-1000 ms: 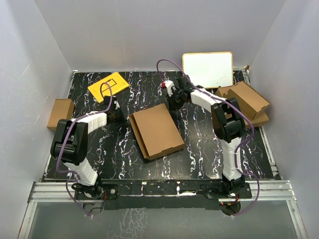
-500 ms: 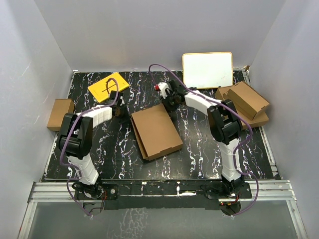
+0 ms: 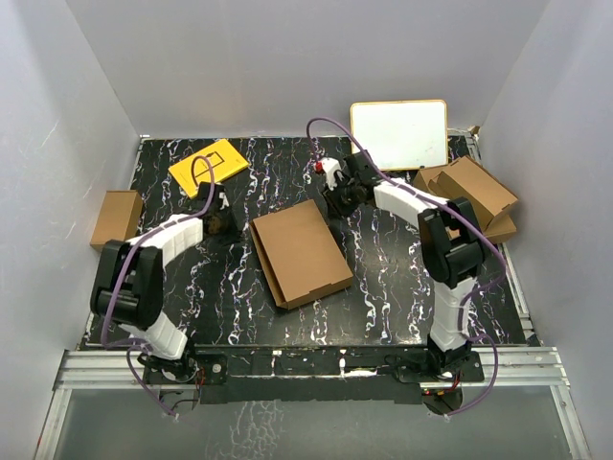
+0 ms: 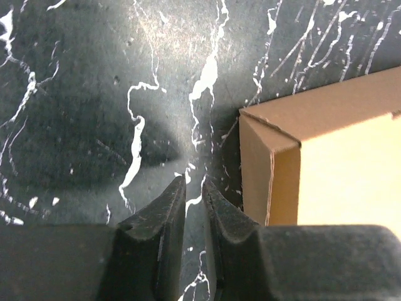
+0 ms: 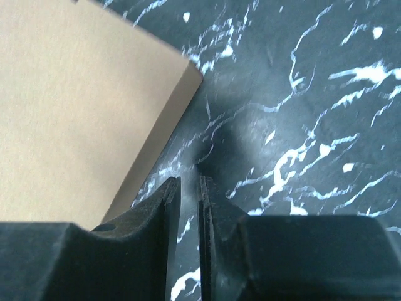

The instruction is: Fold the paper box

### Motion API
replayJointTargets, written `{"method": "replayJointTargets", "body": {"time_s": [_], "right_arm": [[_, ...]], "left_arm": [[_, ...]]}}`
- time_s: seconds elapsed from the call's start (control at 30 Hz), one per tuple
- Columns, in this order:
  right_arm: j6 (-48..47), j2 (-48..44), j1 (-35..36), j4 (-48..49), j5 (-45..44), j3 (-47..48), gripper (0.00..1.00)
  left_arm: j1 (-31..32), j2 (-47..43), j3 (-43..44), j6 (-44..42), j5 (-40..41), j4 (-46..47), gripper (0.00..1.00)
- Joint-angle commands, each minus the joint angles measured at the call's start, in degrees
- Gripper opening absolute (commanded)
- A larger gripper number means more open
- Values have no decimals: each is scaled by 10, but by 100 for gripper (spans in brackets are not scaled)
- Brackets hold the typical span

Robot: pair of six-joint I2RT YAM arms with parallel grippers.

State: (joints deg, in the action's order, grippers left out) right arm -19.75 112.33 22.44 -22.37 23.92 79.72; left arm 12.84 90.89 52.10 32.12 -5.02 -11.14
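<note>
Brown paper box (image 3: 300, 251) lies between the jaws | each just beside a far corner | both slightly parted, empty

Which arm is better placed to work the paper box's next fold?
Left, probably: the left jaws hang beside the paper box's raised, open corner; the right jaws sit by a flat, closed corner.

Lab robot cell — plain walls (image 3: 287, 57), marbled tabletop (image 3: 383, 278).
</note>
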Motion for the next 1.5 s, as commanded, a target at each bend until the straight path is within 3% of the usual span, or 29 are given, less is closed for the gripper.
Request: {"method": "replayJointTargets", "body": {"time_s": [0.0, 0.17, 0.37, 0.6, 0.83, 1.03, 1.17, 1.3, 1.47], "right_arm": [[9, 48, 1, 8, 1, 93, 21], [21, 104, 21, -25, 8, 167, 16], [33, 111, 92, -22, 2, 173, 15], [24, 90, 50, -20, -28, 163, 20], [6, 6, -22, -17, 13, 86, 33], [-36, -127, -42, -15, 122, -58, 33], [-123, -220, -48, -32, 162, -180, 32], [-232, -263, -54, -71, 166, -241, 32], [-379, -269, -51, -112, 204, -280, 32]], "left_arm": [[-5, 65, 67, -18, 5, -14, 13], [-3, 129, 136, -9, -32, -11, 10], [50, 174, 227, -2, -41, -34, 9], [33, 142, 200, -30, 11, -63, 14], [-8, 26, 128, -44, 33, -76, 28], [-7, -100, 16, -24, -76, -64, 26], [7, -233, -94, 12, -134, -83, 21], [41, -333, -174, 51, -138, -155, 18], [125, -384, -208, 123, -130, -185, 12]]}}
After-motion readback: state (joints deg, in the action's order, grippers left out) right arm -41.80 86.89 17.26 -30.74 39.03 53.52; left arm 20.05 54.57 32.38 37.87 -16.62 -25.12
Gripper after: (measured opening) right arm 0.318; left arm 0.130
